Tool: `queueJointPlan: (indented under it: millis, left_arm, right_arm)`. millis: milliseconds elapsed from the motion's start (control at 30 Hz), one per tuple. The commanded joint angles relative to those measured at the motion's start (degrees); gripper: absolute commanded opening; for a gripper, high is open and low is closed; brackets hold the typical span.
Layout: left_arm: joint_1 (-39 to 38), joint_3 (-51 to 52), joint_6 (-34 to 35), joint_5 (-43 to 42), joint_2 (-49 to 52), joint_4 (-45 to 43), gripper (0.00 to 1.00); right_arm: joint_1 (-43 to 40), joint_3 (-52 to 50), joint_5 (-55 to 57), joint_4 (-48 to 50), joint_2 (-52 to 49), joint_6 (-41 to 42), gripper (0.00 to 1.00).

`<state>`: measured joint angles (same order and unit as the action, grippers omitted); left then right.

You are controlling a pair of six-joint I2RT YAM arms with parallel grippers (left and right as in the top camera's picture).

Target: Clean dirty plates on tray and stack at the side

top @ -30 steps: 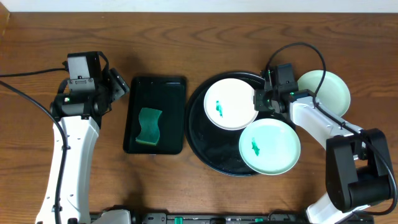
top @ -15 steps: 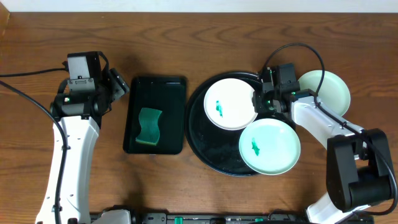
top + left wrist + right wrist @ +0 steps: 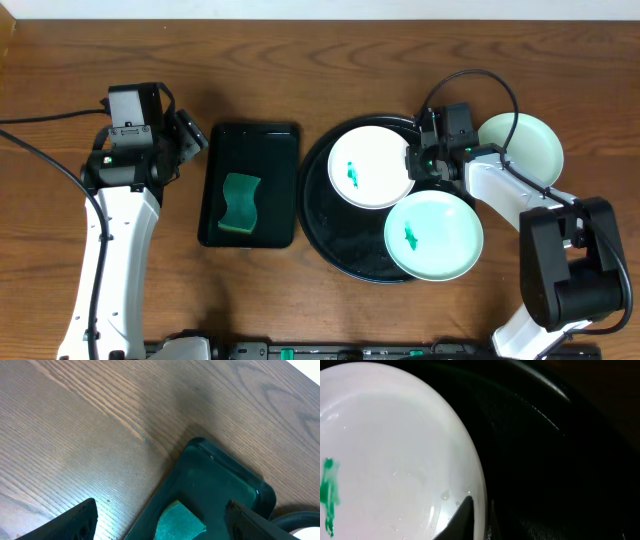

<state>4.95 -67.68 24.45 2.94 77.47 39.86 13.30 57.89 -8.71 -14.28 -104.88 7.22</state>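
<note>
Third done: clean plate (image 3: pixel 520 145) off tray (image 3: pixel 335 235) at right, upper smeared plate (image 3: pixel 372 165) in clenched right claw (image 3: pixel 412 165), lower smeared plate (image 3: pixel 433 236) untouched, left claw (image 3: pixel 162 520) released.

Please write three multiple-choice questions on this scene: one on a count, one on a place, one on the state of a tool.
1. How many plates lie on the round tray? A one; B two; C three.
2. Where is the green sponge? A on the round tray; B in the rectangular tray; C on a plate.
3. The left tool is: A open, empty; B shut on the sponge; C shut on a plate.
Key: 1 B: white plate and mint plate there, third plate on the wooden table. 2 B: that tray's walls surround it. 3 A: its fingers stand wide apart.
</note>
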Motion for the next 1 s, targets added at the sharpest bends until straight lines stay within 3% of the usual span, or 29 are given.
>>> queueJointPlan:
  millis: [0, 333, 433, 967]
  left_arm:
    - [0.2, -0.5, 0.5, 0.3, 0.0, 0.0, 0.81]
    - [0.2, -0.5, 0.5, 0.3, 0.0, 0.0, 0.81]
    - [0.2, -0.5, 0.5, 0.3, 0.0, 0.0, 0.81]
    - [0.2, -0.5, 0.5, 0.3, 0.0, 0.0, 0.81]
  right_arm:
    - [-0.1, 0.4, 0.3, -0.2, -0.4, 0.0, 0.05]
    - [-0.1, 0.4, 0.4, -1.5, -0.4, 2.1, 0.08]
    - [0.0, 0.4, 0.3, -1.6, -0.4, 2.2, 0.01]
    - [0.1, 0.4, 0.4, -2.5, -0.4, 2.1, 0.01]
